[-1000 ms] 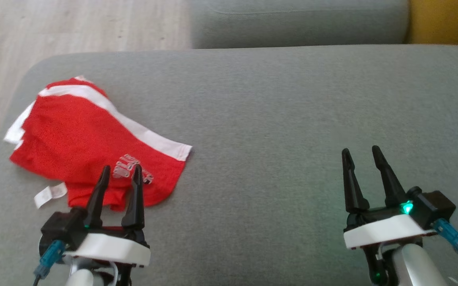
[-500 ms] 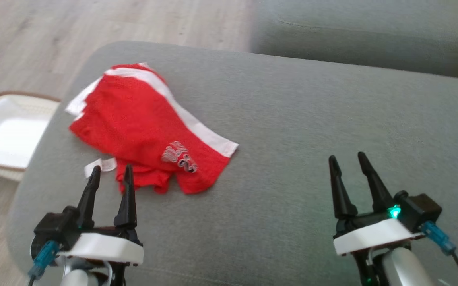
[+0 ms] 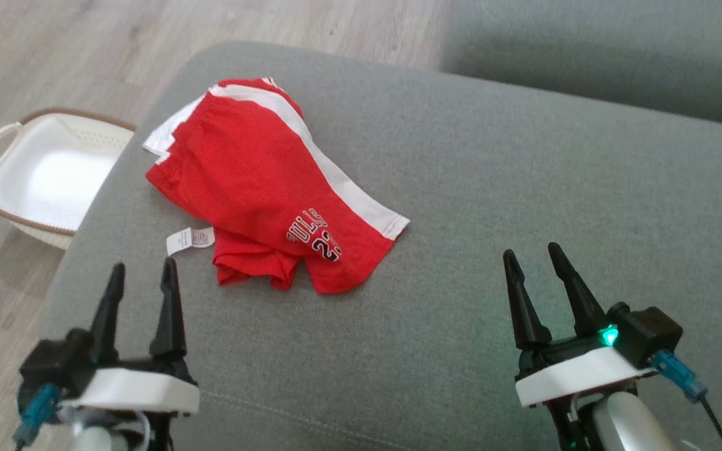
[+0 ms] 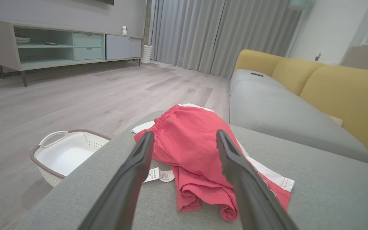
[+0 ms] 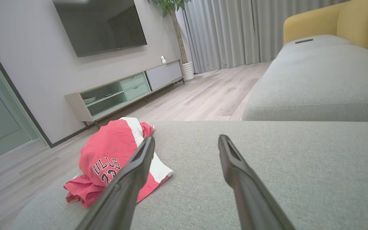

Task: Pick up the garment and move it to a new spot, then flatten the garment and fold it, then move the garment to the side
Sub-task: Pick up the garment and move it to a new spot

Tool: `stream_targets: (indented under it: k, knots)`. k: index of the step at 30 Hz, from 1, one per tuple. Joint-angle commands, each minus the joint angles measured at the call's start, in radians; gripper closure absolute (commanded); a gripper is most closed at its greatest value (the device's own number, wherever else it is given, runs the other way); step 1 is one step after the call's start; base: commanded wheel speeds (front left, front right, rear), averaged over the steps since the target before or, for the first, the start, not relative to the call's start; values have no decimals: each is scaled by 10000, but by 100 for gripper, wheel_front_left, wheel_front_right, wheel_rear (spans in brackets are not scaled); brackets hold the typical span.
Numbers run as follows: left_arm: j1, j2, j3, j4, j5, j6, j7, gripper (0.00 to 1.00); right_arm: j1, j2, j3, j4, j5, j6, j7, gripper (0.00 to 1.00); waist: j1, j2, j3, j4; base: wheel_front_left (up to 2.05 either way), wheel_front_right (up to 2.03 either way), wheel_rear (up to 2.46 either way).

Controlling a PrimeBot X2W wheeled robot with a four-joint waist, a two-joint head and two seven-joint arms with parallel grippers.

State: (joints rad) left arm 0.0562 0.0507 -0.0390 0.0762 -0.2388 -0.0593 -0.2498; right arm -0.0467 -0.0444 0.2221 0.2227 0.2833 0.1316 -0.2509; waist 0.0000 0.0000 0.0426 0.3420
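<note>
The garment (image 3: 261, 188) is a pair of red shorts with white side stripes and a printed number, lying folded over and rumpled near the left end of the grey ottoman (image 3: 492, 188). Its white care tag (image 3: 190, 238) sticks out to the left. My left gripper (image 3: 141, 270) stands open just short of the garment (image 4: 190, 140), nothing between its fingers. At the lower right my right gripper (image 3: 530, 254) is open over bare cushion, well to the right of the garment (image 5: 107, 159).
A white basket (image 3: 41, 175) with a brown rim stands on the wood floor just left of the ottoman (image 4: 315, 191). A grey and yellow sofa (image 4: 299, 105) runs behind it. A low TV cabinet (image 5: 123, 92) lines the far wall.
The head camera has swung left, so the garment sits further right in view and the basket has come in. Both grippers stay open; the left one now sits back off the garment.
</note>
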Motion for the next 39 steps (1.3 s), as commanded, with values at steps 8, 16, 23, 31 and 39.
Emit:
stream_targets:
  k: [8, 16, 23, 31, 39]
  knots:
    - [-3040, 950, 516, 897, 881, -664, -120, 0, -1042, -58, -226, -457, -644, -9, -109, 0, 0, 0, 1747, -516, 0, 0, 0]
    - [-6701, 3139, -2159, 4067, -1065, -710, 1125, 0, -1667, -58, -556, -586, -991, -9, -109, 0, 0, 0, 3006, -1090, 0, 0, 0]
    - [-8638, 4404, -3914, 5570, -2660, -711, 2661, 0, -1928, -58, -624, -672, -1060, -9, -109, 0, 0, 0, 3567, -1477, 0, 0, 0]
    - [-9630, 4950, -5498, 6806, -4147, -712, 3397, 8, -2071, -58, -677, -738, -1084, -9, -109, 0, 0, 0, 3850, -1731, 0, 0, 0]
    - [-10006, 5073, -6360, 7296, -4913, -712, 2313, 100, -2051, -58, -752, -688, -1082, -9, -109, 0, 0, 0, 3746, -1667, 0, 0, 0]
